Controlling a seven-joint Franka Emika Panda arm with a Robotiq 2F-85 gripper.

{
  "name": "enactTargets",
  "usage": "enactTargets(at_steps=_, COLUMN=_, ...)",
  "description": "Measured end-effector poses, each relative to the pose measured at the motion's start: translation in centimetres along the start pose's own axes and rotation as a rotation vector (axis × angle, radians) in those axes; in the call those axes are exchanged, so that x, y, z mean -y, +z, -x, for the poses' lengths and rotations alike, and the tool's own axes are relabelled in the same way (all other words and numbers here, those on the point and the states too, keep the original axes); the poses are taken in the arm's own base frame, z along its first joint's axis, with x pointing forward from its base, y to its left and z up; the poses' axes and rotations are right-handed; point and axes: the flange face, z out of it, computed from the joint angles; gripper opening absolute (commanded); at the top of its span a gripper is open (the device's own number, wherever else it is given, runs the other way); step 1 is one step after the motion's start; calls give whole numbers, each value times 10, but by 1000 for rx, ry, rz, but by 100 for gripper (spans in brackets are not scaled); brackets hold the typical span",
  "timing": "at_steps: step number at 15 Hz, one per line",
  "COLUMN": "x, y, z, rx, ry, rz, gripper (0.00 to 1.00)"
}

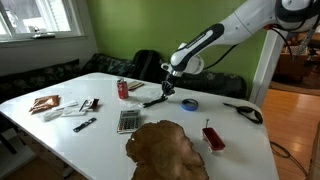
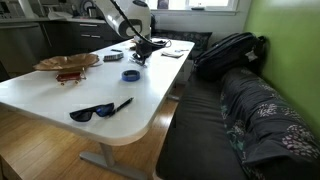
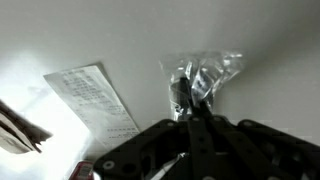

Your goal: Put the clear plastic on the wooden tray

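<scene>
The clear plastic (image 3: 207, 72) is a small crinkled bag with dark items inside, seen in the wrist view over the white table. My gripper (image 3: 187, 98) is shut on its near edge. In both exterior views the gripper (image 1: 166, 88) (image 2: 140, 50) is low over the middle of the table, beyond the wooden tray. The wooden tray (image 1: 166, 148) is a brown, irregular slab near the table's front edge; it also shows in an exterior view (image 2: 68, 62). The plastic shows as a pale patch at the gripper's fingers in the first exterior view.
A red can (image 1: 123, 89), a calculator (image 1: 127, 121), a blue tape roll (image 1: 189, 103), a red object (image 1: 212, 137) and sunglasses (image 1: 243, 111) lie around the tray. A printed receipt (image 3: 95, 95) lies beside the plastic. A dark couch (image 2: 250, 100) borders the table.
</scene>
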Motion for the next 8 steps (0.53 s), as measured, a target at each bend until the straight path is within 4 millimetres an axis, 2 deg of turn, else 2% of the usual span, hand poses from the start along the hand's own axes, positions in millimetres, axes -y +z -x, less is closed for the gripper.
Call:
enactTargets(at_steps=2, x=-2, y=-2, z=-5, rx=-8, ry=-1, rz=5, gripper=0)
enactTargets(at_steps=4, x=-3, y=-6, z=-18, rx=-40, ry=2, rz=8, gripper=0)
enactTargets(at_steps=6, x=-5, y=-15, z=-44, rx=-99, ry=1, rz=11, gripper=0)
enactTargets(at_steps=8, x=-9, y=-35, z=-75, rx=-165, ry=-19, rz=31, gripper=0)
